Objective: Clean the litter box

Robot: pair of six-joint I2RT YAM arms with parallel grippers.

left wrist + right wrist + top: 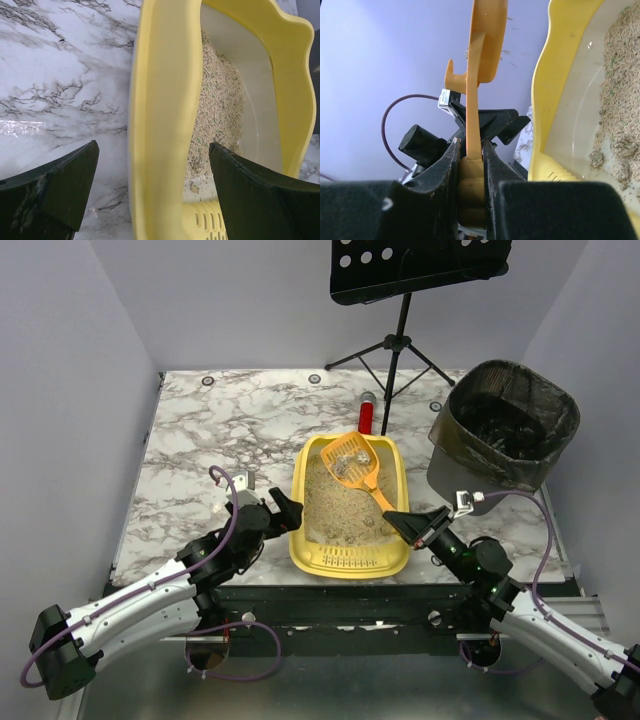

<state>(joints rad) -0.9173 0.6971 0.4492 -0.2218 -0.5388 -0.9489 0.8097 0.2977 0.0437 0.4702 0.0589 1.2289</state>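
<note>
Grip: the right tool (pixel 470 159) is pinched narrow on the flat handle of the orange scoop (pixel 476 75), one finger on each face, and the scoop stands out past the fingertips. Seen from above, the slotted head of the scoop carries a few pale clumps over the far end of the litter box (pixel 348 560). The handle slants back to the tool at the box's near right corner.

The left tool (pixel 155 200) is spread wide and holds nothing. Its fingers (pixel 60 195) are at the outer left side of the box, neither one inside over the litter. Whether they touch the plastic cannot be told.

The yellow box lies near the front middle of the marble bench (pixel 220 430), slotted lip toward the arms, with beige litter over its floor. A black bin (pixel 510 425) with a dark liner sits at the bench's far right, apart from the box. A red cylinder (pixel 366 418) stands just beyond the box's far end.
</note>
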